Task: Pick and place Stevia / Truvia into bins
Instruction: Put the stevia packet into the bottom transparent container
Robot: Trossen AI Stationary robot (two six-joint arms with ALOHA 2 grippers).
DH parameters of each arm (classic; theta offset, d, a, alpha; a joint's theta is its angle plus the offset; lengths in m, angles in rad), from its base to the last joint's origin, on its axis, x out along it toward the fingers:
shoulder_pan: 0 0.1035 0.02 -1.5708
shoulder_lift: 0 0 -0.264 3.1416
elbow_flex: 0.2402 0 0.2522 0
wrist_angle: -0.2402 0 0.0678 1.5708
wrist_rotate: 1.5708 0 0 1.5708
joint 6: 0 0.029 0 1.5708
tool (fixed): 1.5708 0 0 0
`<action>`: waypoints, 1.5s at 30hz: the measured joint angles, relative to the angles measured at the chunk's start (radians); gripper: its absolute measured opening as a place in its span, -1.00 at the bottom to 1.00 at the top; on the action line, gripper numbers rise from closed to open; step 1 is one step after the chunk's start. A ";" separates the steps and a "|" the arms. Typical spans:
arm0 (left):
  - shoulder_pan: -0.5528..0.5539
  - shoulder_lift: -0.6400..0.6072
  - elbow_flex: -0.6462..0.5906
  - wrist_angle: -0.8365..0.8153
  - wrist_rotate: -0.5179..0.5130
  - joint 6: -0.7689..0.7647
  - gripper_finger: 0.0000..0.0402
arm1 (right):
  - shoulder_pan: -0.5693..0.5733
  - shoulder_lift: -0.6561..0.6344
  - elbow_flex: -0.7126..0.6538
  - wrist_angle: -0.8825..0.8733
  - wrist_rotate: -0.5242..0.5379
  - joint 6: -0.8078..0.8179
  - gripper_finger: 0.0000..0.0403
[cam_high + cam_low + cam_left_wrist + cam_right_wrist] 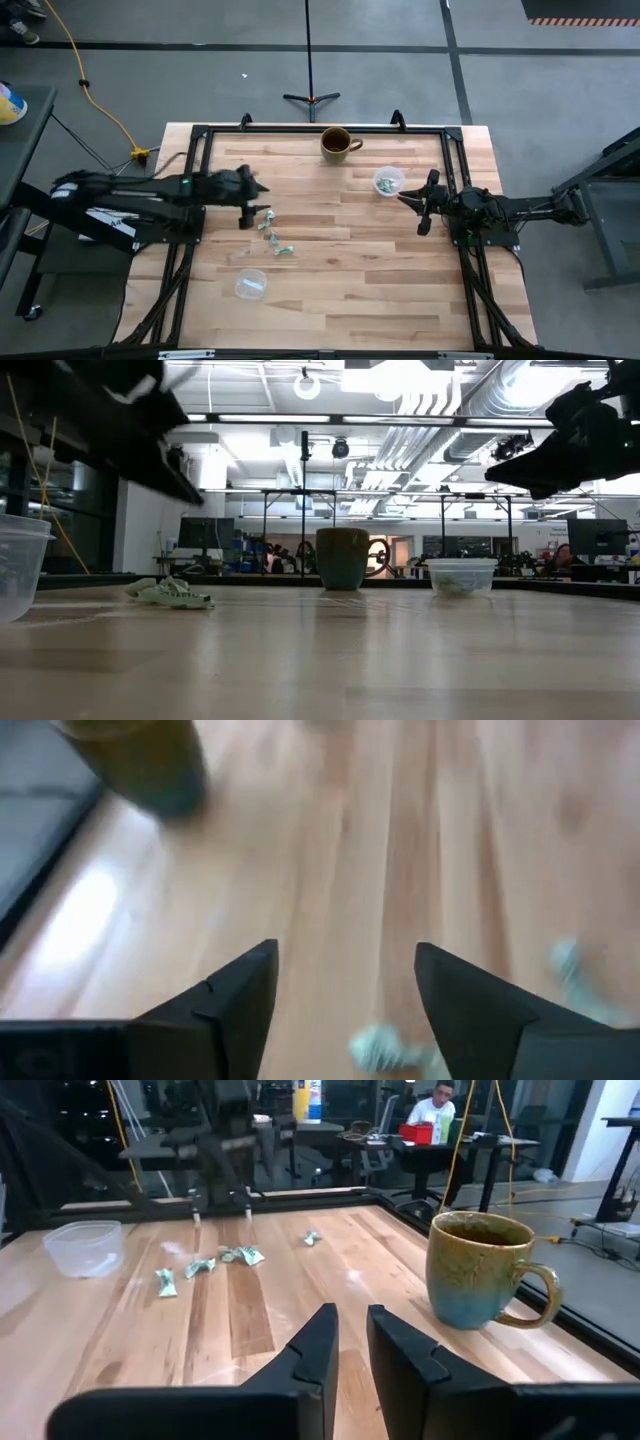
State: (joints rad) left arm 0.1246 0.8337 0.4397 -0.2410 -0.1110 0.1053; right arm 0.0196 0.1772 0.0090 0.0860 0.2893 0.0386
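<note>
- Two claws are showing: the left claw (247, 212) is hanging spread and empty well above the counter (340, 300), right at the near end of the sweetener scatter.
- Its fingers (230, 1010) are framing bare wood, with a packet (378, 1047) lying just beyond them.
- Stevia packets (275, 240) are lying in a loose trail running from the left claw toward the counter's front, so this arm is the nearer one by far.
- One empty bin (250, 285) is sitting past the trail, toward the front edge.
- Well apart on the right, the right claw (428, 203) is waiting with fingers nearly pressed together, holding nothing.
- Beside it, the second bin (388, 181) is already holding some packets; the brown mug (338, 143) is standing behind.
- No print on the packets is readable.
</note>
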 joint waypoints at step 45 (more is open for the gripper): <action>0.438 0.630 0.234 -0.260 -0.005 0.269 0.00 | 0.000 0.008 -0.001 -0.040 -0.103 -0.017 -0.68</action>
State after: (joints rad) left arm 0.5625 1.4635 0.6739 -0.5007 -0.1160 0.3740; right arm 0.0196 0.1852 0.0082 0.0456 0.1867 0.0216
